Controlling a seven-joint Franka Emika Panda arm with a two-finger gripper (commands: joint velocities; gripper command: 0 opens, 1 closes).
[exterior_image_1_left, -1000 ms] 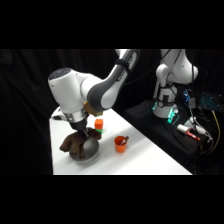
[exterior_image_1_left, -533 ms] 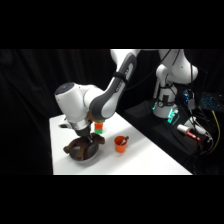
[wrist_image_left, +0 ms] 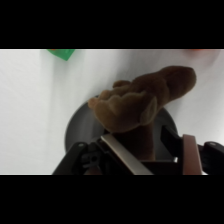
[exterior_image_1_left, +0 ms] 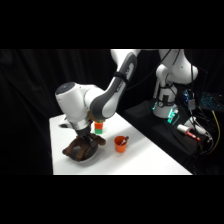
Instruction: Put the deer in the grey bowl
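The dark brown plush deer (exterior_image_1_left: 80,148) lies draped across the grey bowl (exterior_image_1_left: 85,159) near the table's left front, one end hanging over the rim to the right. My gripper (exterior_image_1_left: 83,135) hangs directly above it. In the wrist view the deer (wrist_image_left: 142,100) sprawls over the dark bowl (wrist_image_left: 79,131), its lower body between the fingers of my gripper (wrist_image_left: 150,145). The right finger (wrist_image_left: 190,152) stands apart from the plush with a dark gap between, so the gripper is open.
A small orange cup (exterior_image_1_left: 120,144) stands to the right of the bowl. A green and orange block (exterior_image_1_left: 98,128) sits behind the bowl, and its green corner (wrist_image_left: 62,53) shows at the wrist view's top. The white table (exterior_image_1_left: 145,162) extends to the right.
The gripper has come down and slightly to the right over the bowl. The deer has settled into the bowl, and the fingers have parted from it.
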